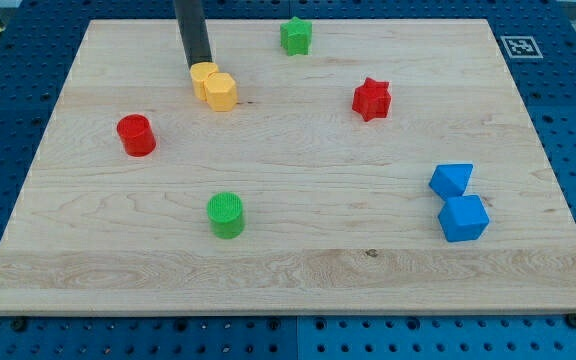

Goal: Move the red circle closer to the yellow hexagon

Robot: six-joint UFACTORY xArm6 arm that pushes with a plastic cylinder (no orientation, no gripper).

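The red circle [136, 135] lies at the view's left on the wooden board [288, 270]. Two yellow blocks touch each other at the upper middle-left: a yellow hexagon [222, 92] and another yellow block [204, 77] just up and left of it, whose shape I cannot make out. My tip [198, 67] is at the upper edge of that second yellow block, touching or nearly touching it. The tip is well up and right of the red circle.
A green star [295, 35] sits near the top edge. A red star [371, 99] is right of centre. A green circle [226, 215] is below centre-left. Two blue blocks [452, 181] [463, 218] sit together at the right.
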